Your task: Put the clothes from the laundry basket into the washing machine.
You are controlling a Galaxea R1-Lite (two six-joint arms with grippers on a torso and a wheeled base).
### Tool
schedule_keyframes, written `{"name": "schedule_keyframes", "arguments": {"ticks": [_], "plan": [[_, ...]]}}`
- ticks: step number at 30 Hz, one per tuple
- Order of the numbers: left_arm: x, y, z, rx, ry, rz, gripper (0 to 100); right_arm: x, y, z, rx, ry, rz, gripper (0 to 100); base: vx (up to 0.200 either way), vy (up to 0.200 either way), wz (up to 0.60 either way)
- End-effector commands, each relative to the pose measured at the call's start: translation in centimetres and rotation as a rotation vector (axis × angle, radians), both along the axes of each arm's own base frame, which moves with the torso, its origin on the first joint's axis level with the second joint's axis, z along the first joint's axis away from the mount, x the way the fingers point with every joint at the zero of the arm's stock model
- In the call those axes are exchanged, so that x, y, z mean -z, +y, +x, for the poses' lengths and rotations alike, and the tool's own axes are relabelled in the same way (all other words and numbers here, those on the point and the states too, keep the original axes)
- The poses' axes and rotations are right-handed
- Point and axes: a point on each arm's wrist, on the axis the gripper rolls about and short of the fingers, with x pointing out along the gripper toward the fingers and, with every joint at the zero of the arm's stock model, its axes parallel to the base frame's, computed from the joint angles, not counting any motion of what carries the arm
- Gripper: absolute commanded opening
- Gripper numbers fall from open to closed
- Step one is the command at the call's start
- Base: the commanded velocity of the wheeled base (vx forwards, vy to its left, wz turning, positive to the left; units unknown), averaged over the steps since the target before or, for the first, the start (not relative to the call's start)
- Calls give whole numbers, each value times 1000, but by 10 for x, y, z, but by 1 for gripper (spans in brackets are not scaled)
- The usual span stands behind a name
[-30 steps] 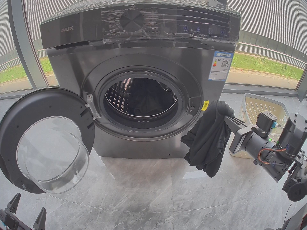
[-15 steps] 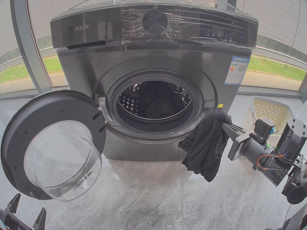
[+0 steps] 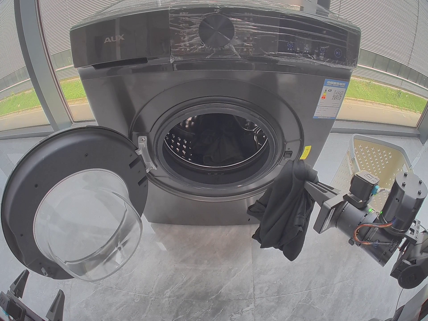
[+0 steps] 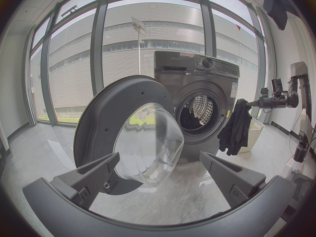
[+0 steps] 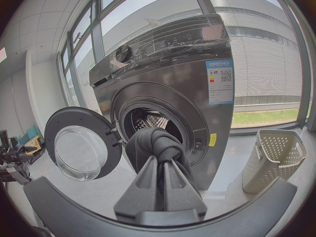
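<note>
Grey marbled floor tiles (image 3: 209, 268) run up to tall windows behind the washing machine (image 3: 133, 90), whose round door (image 3: 71, 157) hangs wide open to the robot's left. Wrinkled plastic film (image 3: 263, 32) covers the control panel, and its print is too small to read. A blue-and-white energy label (image 3: 330, 98) and a small yellow sticker (image 3: 306, 152) sit right of the opening. Dark clothes (image 3: 218, 143) lie dimly inside the drum. The right gripper (image 3: 309, 184) pinches a black garment (image 3: 283, 215), which dangles just right of the opening, in front of the machine's lower corner. Behind that arm stands the cream laundry basket (image 3: 379, 154), partly hidden. The left gripper (image 4: 158, 156) hovers low with its fingers spread, holding nothing.
</note>
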Motion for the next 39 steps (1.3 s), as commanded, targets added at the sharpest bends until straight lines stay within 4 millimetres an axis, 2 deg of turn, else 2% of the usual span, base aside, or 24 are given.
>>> {"name": "schedule_keyframes", "arguments": {"ticks": [1,9,18,20,24,35,37,38,39], "plan": [[5,0,0,0,-1,0,100,4,1,0,-4,15,-8,0,0,0,0],[5,0,0,8,-5,37,100,8,10,-6,-79,30,-17,0,0,0,0],[5,-1,0,40,-11,94,100,19,45,-2,-163,62,-14,0,0,0,0],[5,-1,0,54,-12,98,100,15,56,4,-166,54,30,0,0,0,0],[5,-1,0,53,-14,99,100,10,67,15,-149,39,72,0,0,0,0],[4,-1,0,51,-15,99,100,7,76,24,-185,27,89,0,0,0,0],[4,-1,0,53,-15,98,100,14,80,31,-180,36,81,0,0,0,0],[-1,-1,-1,43,-43,87,100,16,81,32,-177,41,77,0,0,0,0],[-18,-1,-5,42,-125,75,100,18,83,32,-178,45,73,0,0,0,0]]}}
